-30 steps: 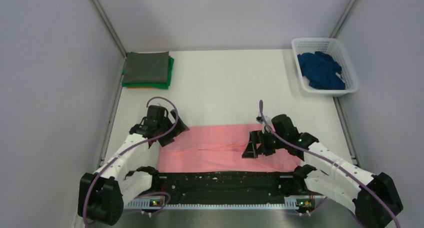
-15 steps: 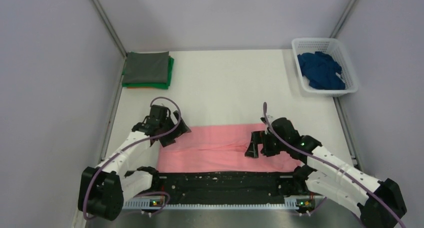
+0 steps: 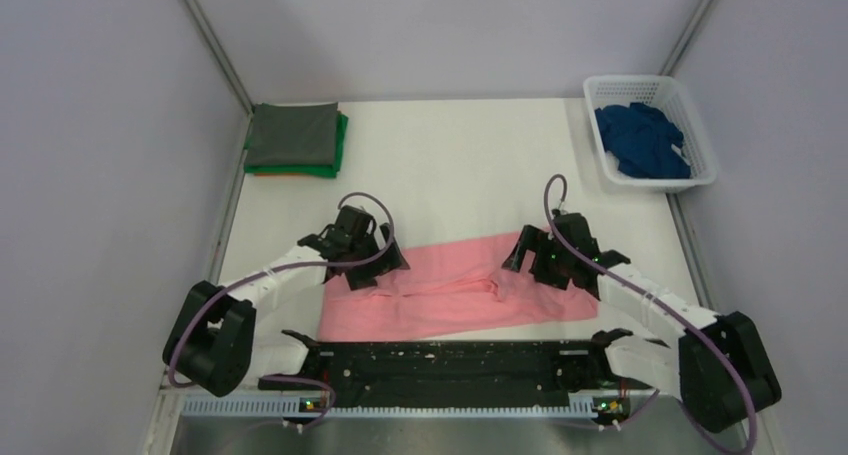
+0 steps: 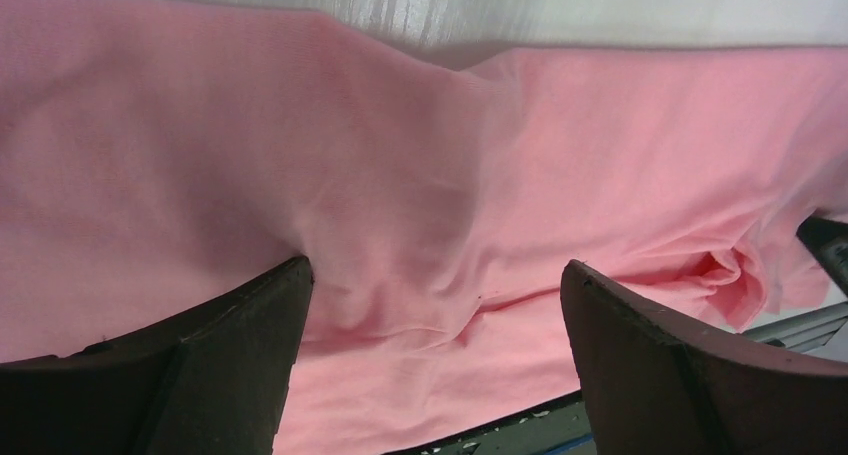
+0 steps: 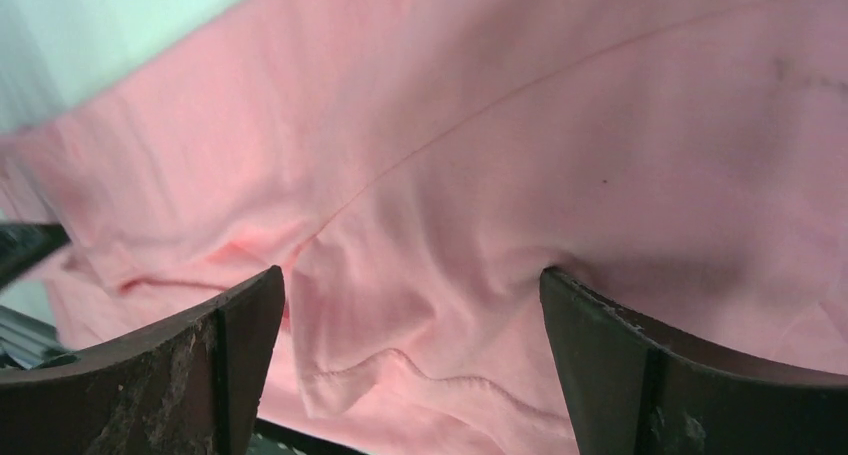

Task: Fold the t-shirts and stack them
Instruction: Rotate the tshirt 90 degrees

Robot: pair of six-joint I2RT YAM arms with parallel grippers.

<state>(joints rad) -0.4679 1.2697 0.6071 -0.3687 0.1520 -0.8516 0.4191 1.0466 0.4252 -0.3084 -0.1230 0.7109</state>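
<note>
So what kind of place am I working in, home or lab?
Probably a lab test cell: plain grey partition walls on metal posts enclose a white table, and two arms are bolted at its near edge.

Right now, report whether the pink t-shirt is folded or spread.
Partly folded: the pink t-shirt lies as a rumpled strip with overlapping layers.

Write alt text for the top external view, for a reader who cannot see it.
A salmon-pink t-shirt lies partly folded on a white table, with the left end effector on its left part and the right end effector on its right. Folded shirts, grey on top, are stacked far left; a white basket far right holds a dark blue shirt.
</note>
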